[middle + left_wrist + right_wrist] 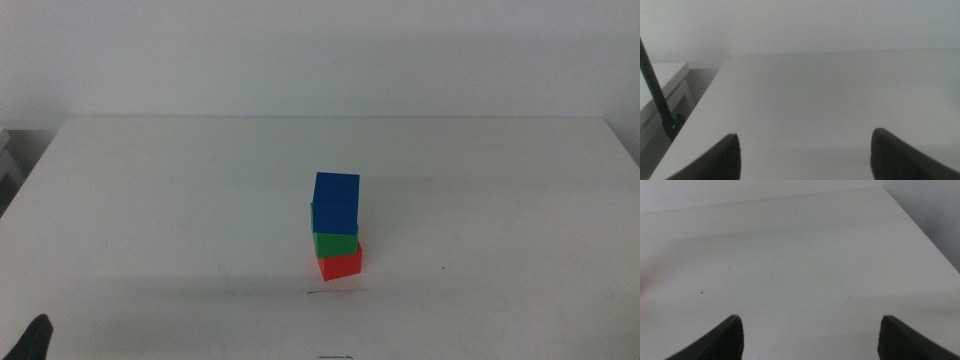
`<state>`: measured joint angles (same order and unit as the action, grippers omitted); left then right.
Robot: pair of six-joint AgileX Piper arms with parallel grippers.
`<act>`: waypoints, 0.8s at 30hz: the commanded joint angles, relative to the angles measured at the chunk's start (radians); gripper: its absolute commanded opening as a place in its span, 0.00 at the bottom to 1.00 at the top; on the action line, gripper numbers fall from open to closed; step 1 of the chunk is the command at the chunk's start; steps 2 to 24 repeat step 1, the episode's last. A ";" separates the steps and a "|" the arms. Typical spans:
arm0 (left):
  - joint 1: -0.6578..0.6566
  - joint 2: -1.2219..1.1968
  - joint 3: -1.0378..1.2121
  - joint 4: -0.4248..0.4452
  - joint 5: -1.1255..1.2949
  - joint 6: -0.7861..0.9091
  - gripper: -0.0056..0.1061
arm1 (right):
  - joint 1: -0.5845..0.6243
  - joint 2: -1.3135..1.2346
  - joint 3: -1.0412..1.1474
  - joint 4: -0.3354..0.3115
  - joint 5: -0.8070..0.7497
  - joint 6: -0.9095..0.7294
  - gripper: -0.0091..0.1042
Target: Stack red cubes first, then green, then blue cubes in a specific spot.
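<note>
1. White, matte tabletop (150,200) fills all three views, with a plain pale wall behind it.

2. At the far left, the left gripper (805,155) waits raised near the table's left front corner. Only a dark tip shows at the bottom left of the middle view. Its wrist view shows its two dark jaws standing well apart, with nothing between them and only bare table ahead.

3. Near the centre of the table stands a three-cube tower. A small matte bright-red cube (341,265) sits on the table, a small matte solid-green cube (335,243) rests on it, and a matte deep-blue cube (336,201) tops the stack. The cubes are turned slightly out of line with one another, and the blue one overhangs a little.

4. Just in front of the red cube lies a short, thin dark scratch-like line (325,292) marking the chosen spot; the tower stands right behind it.

5. At the right, the right gripper (810,337) is out of the middle view. Its wrist view shows its jaws also wide apart and empty, over bare table near the right edge.

6. Judged from this, the stacking looks finished in the asked order. The tower lies inward from both grippers, well apart from each, and neither can be called nearer. Open table surrounds it on all sides, with every edge far off.
</note>
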<state>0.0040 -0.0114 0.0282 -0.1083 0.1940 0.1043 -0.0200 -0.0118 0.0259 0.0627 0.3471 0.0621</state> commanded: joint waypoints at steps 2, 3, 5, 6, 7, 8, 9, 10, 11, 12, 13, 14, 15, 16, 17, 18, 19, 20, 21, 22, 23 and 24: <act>-0.008 -0.028 -0.001 -0.007 -0.087 -0.006 0.82 | -0.007 -0.015 -0.010 -0.004 -0.080 -0.011 0.84; -0.008 -0.028 -0.001 -0.007 -0.087 -0.006 0.82 | -0.007 -0.015 -0.010 -0.004 -0.080 -0.011 0.84; -0.008 -0.028 -0.001 -0.007 -0.087 -0.006 0.82 | -0.007 -0.015 -0.010 -0.004 -0.080 -0.011 0.84; -0.008 -0.028 -0.001 -0.007 -0.087 -0.006 0.82 | -0.007 -0.015 -0.010 -0.004 -0.080 -0.011 0.84; -0.008 -0.028 -0.001 -0.007 -0.087 -0.006 0.82 | -0.007 -0.015 -0.010 -0.004 -0.080 -0.011 0.84; -0.008 -0.028 -0.001 -0.007 -0.087 -0.006 0.82 | -0.007 -0.015 -0.010 -0.004 -0.080 -0.011 0.84; -0.008 -0.028 -0.001 -0.007 -0.087 -0.006 0.82 | -0.007 -0.015 -0.010 -0.004 -0.080 -0.011 0.84; -0.008 -0.028 -0.001 -0.007 -0.087 -0.006 0.82 | -0.007 -0.015 -0.010 -0.004 -0.080 -0.011 0.84; -0.008 -0.028 -0.001 -0.007 -0.087 -0.006 0.82 | -0.007 -0.015 -0.010 -0.004 -0.080 -0.011 0.84; -0.008 -0.028 -0.001 -0.007 -0.087 -0.006 0.82 | -0.007 -0.015 -0.010 -0.004 -0.080 -0.011 0.84; -0.008 -0.028 -0.001 -0.007 -0.087 -0.006 0.82 | -0.007 -0.015 -0.010 -0.004 -0.080 -0.011 0.84; -0.008 -0.028 -0.001 -0.007 -0.087 -0.006 0.82 | -0.007 -0.015 -0.010 -0.004 -0.080 -0.011 0.84; -0.008 -0.028 -0.001 -0.007 -0.087 -0.006 0.82 | -0.007 -0.015 -0.010 -0.004 -0.080 -0.011 0.84; -0.008 -0.028 -0.001 -0.007 -0.087 -0.006 0.82 | -0.007 -0.015 -0.010 -0.004 -0.080 -0.011 0.84; -0.008 -0.028 -0.001 -0.007 -0.087 -0.006 0.82 | -0.007 -0.015 -0.010 -0.004 -0.080 -0.011 0.84; -0.008 -0.028 -0.001 -0.007 -0.087 -0.006 0.82 | -0.007 -0.015 -0.010 -0.004 -0.080 -0.011 0.84; -0.008 -0.028 -0.001 -0.007 -0.087 -0.006 0.82 | -0.007 -0.015 -0.010 -0.004 -0.080 -0.011 0.84; -0.008 -0.028 -0.001 -0.007 -0.087 -0.006 0.82 | -0.007 -0.015 -0.010 -0.004 -0.080 -0.011 0.84; -0.008 -0.028 -0.001 -0.007 -0.087 -0.006 0.82 | -0.007 -0.015 -0.010 -0.004 -0.080 -0.011 0.84; -0.008 -0.028 -0.001 -0.007 -0.087 -0.006 0.82 | -0.007 -0.015 -0.010 -0.004 -0.080 -0.011 0.84; -0.008 -0.028 -0.001 -0.007 -0.087 -0.006 0.82 | -0.007 -0.015 -0.010 -0.004 -0.080 -0.011 0.84; -0.008 -0.028 -0.001 -0.007 -0.087 -0.006 0.82 | -0.007 -0.015 -0.010 -0.004 -0.080 -0.011 0.84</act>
